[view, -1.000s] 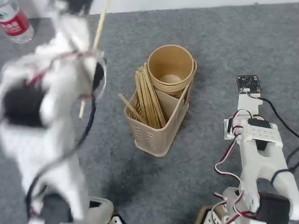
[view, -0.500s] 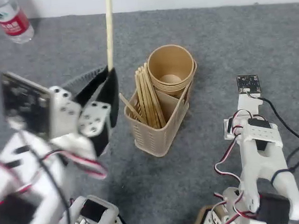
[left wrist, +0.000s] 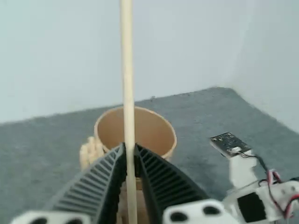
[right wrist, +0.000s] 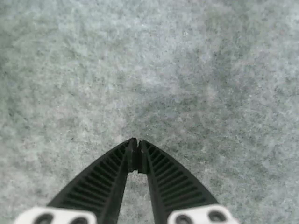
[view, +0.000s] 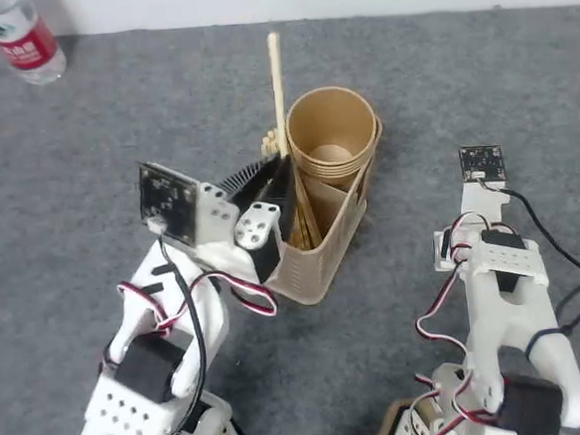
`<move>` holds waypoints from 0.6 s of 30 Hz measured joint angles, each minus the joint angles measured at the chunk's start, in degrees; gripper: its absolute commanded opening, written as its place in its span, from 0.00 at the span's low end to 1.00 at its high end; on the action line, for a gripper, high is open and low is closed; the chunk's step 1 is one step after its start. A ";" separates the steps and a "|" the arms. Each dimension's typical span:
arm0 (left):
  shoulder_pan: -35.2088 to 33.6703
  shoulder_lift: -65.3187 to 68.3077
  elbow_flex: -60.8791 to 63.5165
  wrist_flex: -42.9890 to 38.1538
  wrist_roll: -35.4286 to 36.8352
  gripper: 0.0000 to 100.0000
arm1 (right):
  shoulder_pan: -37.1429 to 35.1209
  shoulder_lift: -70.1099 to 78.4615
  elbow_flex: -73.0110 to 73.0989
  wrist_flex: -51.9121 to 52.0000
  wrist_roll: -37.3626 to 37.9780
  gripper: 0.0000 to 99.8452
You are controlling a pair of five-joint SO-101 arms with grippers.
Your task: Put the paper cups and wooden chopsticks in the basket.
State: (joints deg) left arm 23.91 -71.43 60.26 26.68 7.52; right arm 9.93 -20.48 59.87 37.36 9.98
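Observation:
A beige slotted basket (view: 318,260) stands mid-table, holding stacked brown paper cups (view: 331,130) at its far end and several wooden chopsticks beside them. My left gripper (view: 277,174) is shut on one more wooden chopstick (view: 277,89), held upright over the basket's chopstick side. In the left wrist view that chopstick (left wrist: 127,84) rises between the black fingers (left wrist: 110,175), with the cup stack (left wrist: 135,133) just behind. My right gripper (right wrist: 135,156) is shut with nothing in it, pointing down at bare carpet; its arm (view: 499,292) rests at the right.
A plastic water bottle (view: 21,39) lies at the far left corner. Grey carpet (view: 460,86) covers the table, with open room around the basket. The right arm's circuit board (left wrist: 227,142) appears beyond the basket in the left wrist view.
The left arm swung right and down, carrying the chopstick from left of the basket to directly over it. The right arm stayed still.

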 measured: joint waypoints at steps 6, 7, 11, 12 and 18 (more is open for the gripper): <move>-0.18 -0.35 4.48 -0.09 1.05 0.15 | 0.00 0.00 0.00 0.00 0.00 0.01; -0.18 -0.35 5.10 -0.09 1.05 0.17 | 0.00 0.00 0.00 0.00 0.00 0.01; -2.37 -0.35 5.63 3.52 1.05 0.19 | 0.00 0.00 0.00 0.00 0.00 0.01; -2.81 -0.35 5.63 5.01 1.05 0.19 | 0.00 0.00 0.00 0.00 0.00 0.01; -6.42 -0.35 -0.79 18.20 1.05 0.19 | 0.00 0.00 0.00 0.00 0.00 0.01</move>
State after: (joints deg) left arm 17.49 -71.78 59.47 44.88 8.57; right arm 9.93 -20.48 59.87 37.36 9.98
